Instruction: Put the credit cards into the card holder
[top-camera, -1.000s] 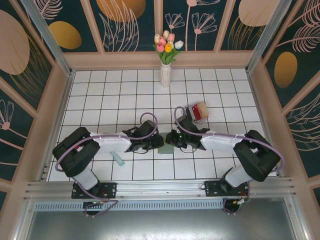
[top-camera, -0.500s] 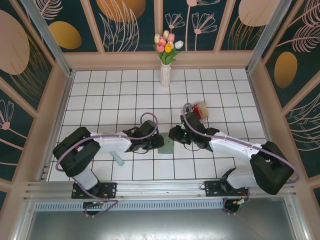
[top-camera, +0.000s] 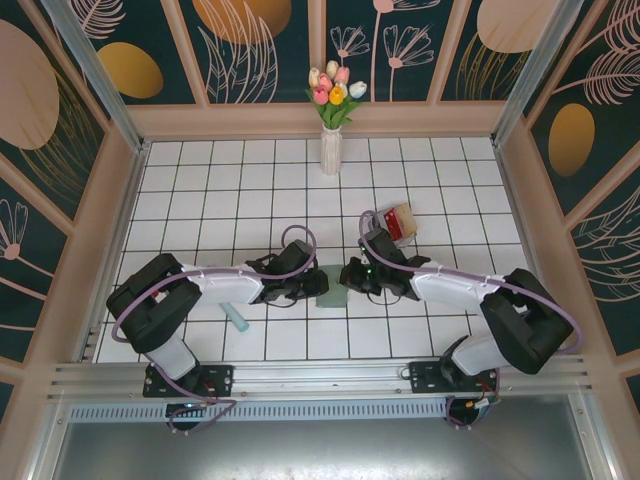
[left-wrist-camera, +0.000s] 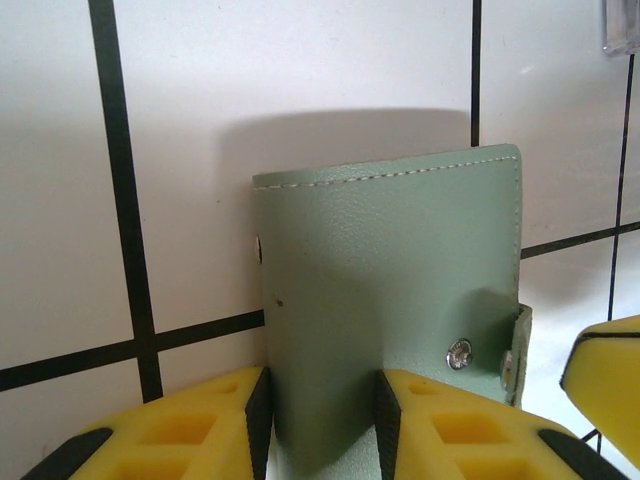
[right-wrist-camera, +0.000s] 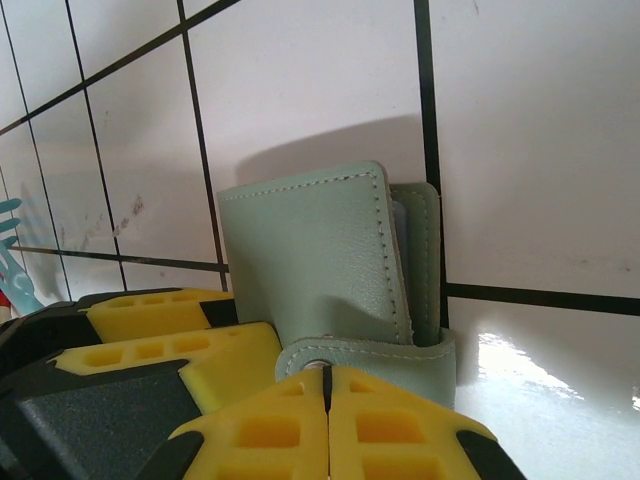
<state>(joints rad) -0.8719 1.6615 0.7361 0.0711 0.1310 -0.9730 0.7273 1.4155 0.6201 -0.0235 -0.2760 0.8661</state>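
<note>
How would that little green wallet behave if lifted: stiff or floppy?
The card holder probably flexes: soft stitched leather-like cover, folded over. Its snap strap looks floppy. Likely light and flat, so unlikely to roll.

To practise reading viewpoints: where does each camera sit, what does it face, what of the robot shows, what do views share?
Top external: above, behind the bases, looking down on the tiled table; left hand and right hand show.
Left wrist: faces the card holder, clamped by the left hand.
Right wrist: faces its strap; right hand shut.
Shared: the card holder.
</note>
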